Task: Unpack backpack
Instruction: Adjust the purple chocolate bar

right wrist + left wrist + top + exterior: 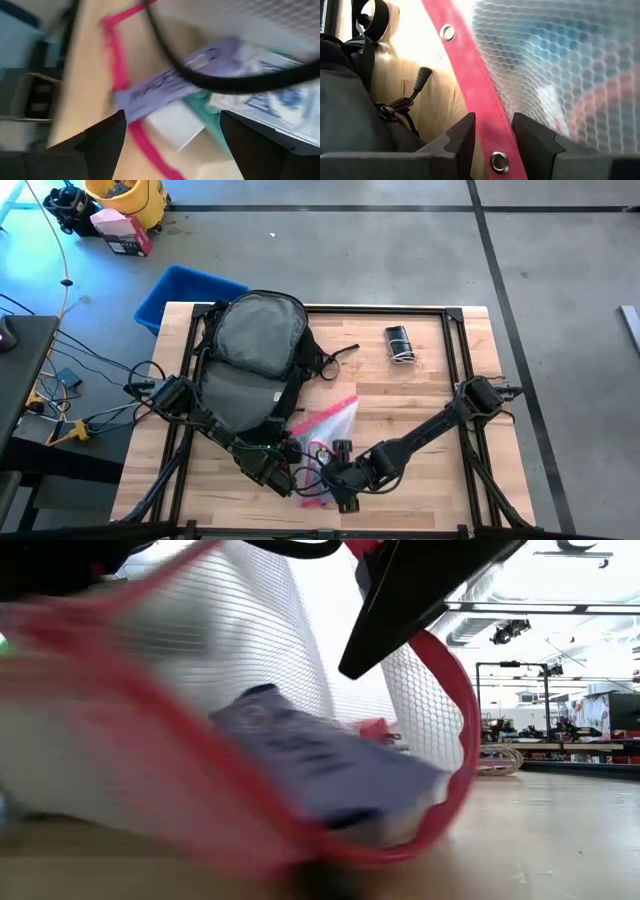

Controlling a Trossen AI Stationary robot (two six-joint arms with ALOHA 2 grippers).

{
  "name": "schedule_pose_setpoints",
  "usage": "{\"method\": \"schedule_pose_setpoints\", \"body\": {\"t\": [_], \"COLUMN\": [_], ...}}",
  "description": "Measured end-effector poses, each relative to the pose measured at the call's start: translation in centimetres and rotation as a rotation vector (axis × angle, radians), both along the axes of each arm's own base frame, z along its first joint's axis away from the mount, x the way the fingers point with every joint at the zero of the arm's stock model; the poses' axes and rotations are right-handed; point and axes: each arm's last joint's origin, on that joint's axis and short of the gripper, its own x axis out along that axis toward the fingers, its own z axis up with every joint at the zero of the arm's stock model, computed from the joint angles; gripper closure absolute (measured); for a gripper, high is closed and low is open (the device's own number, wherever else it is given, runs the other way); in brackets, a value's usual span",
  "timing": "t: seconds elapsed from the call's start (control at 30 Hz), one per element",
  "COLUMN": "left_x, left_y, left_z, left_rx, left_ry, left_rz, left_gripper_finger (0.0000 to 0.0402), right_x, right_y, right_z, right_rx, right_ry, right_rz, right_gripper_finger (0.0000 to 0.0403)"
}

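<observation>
Pink-edged mesh pouch (322,425) beside backpack (250,350) on surface (420,395): left fingers (462,137) clamp its trim, right fingers (107,135) spread apart; you risk spilling contents if trim slips.

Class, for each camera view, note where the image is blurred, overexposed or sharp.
High view: evenly lit, sharp. Low view: pouch smeared, too close. Left wrist view: window glare whitens the table; the pink edge is crisp. Right wrist view: motion blur throughout.

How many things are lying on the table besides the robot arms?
3: the backpack at the back left, the pink-edged pouch beside it near the front, a small dark item at the back right. More may be hidden.
</observation>
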Motion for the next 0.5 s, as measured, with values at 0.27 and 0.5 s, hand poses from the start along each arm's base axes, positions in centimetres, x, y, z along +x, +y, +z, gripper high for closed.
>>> {"method": "schedule_pose_setpoints", "body": {"t": [0.27, 0.5], "left_x": [0.0, -0.7], "left_y": [0.0, -1.9], "left_z": [0.0, 3.5], "left_rx": [-0.006, 0.134], "left_ry": [-0.006, -0.147], "left_rz": [0.008, -0.056], "left_gripper_finger": [0.0284, 0.0284], "right_x": [-0.5, -2.0], "right_y": [0.9, 1.6], "right_z": [2.4, 3.9], "right_rx": [0.162, 0.096], "right_ry": [-0.046, -0.079], "right_rz": [0.042, 0.041], "right_gripper_finger": [0.0096, 0.0096]}}
